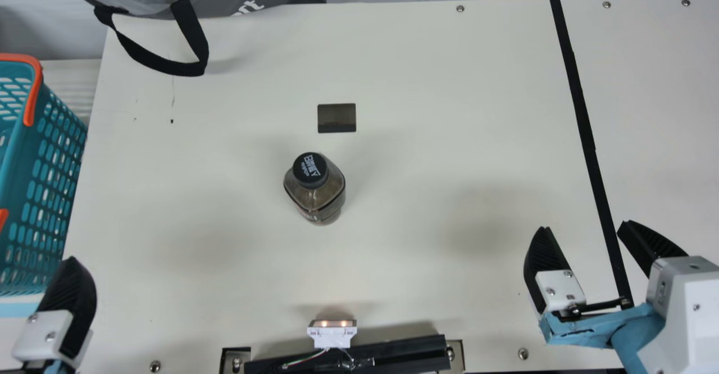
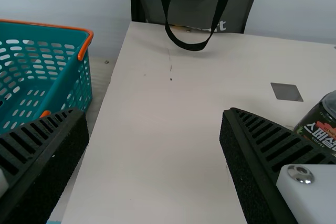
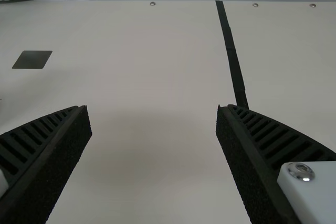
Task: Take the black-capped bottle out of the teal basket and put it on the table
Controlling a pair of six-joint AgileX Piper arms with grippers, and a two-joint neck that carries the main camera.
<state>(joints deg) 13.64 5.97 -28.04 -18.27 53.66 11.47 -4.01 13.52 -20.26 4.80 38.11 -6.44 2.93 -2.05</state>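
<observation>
left hand (image 1: pixel 72 301) and right hand (image 1: pixel 584 226) gape wide, empty and ribbed, the round-capped bottle (image 1: pixel 315 191) between.

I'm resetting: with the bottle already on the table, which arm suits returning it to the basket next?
Left, probably: the left gripper is open and near the teal basket, and the black-capped bottle shows in its wrist view. The right gripper, also open, is far from the basket.

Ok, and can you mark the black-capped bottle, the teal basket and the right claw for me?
Black-capped bottle (image 1: pixel 316 192): main view, on its shoulder just below the cap.
Teal basket (image 1: pixel 20 166): main view, on its side wall.
Right claw (image 1: pixel 584 226): main view, midway between its fingertips.
</observation>
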